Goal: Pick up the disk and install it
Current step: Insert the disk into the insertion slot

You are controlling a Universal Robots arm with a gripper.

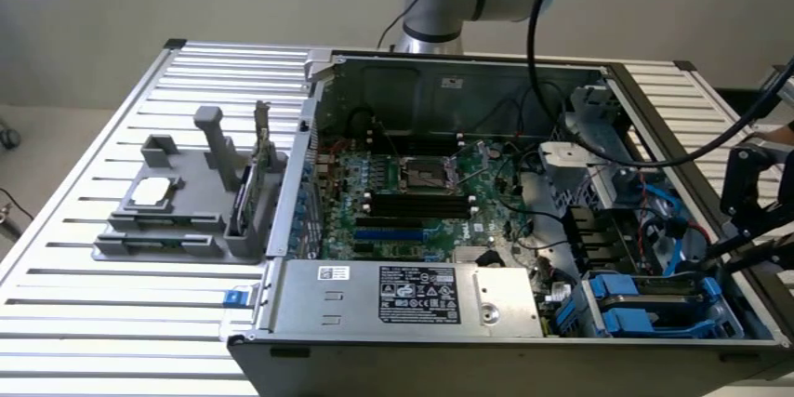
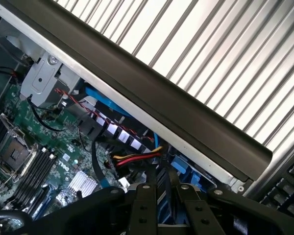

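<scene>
The disk (image 1: 645, 313), in its blue carrier, sits low in the drive bay at the front corner of the open computer case (image 1: 410, 72), on the exterior view's right. My gripper (image 1: 698, 265) reaches down into that corner from the right. In the wrist view its two black fingers (image 2: 144, 205) stand close together, and my gripper (image 2: 162, 190) pinches a thin dark, blue-edged strip. The blue plastic of the disk (image 2: 183, 169) shows just beyond the fingertips. Most of the disk is hidden by the fingers and the case wall.
The case lies open on a slatted metal table (image 1: 112, 295). Inside are the green motherboard (image 1: 410, 183), a grey power-supply box (image 1: 410, 295) and loose cables (image 2: 137, 157) beside the bay. A grey fixture (image 1: 186, 211) holding a small silver chip stands at the left.
</scene>
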